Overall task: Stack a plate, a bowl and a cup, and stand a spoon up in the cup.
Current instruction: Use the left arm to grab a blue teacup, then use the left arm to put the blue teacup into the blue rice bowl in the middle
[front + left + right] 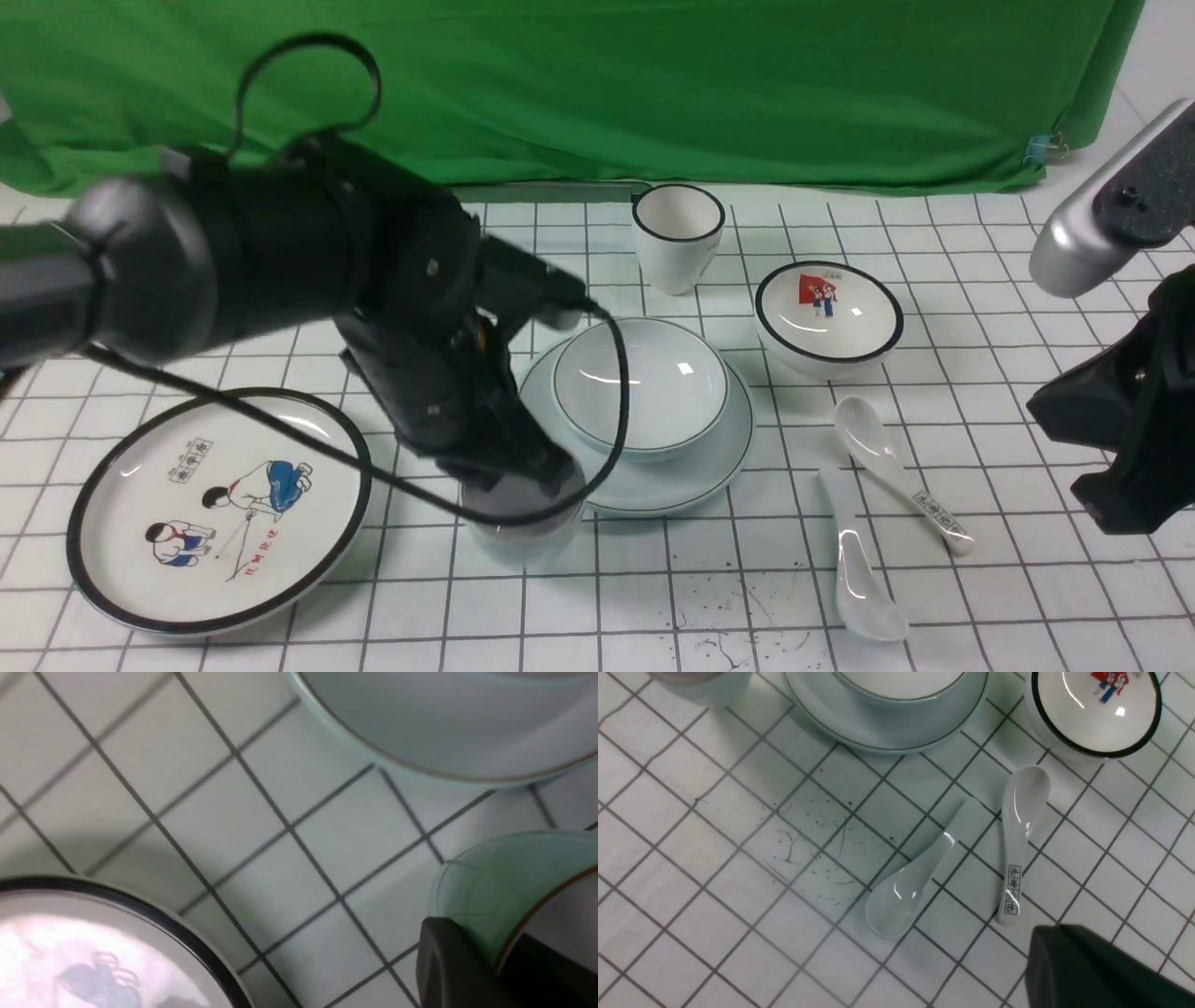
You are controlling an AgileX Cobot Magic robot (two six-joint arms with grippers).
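We are looking at a white gridded counter (709, 597) backed by green cloth (653, 84). A cartoon plate (219, 509) is lying at nine o'clock of the cup (523, 543). The left end effector (537, 481) is pinching the cup's wall, at seven o'clock of the plate (653, 487) carrying the bowl (644, 383). The spoon (854, 569) is lying at four o'clock, handle toward twelve. The right end effector (1083, 966) is hanging closed.

bowl (640, 385) on plate (653, 487), cup (526, 543) at its front-left, spoon (859, 579) to the right
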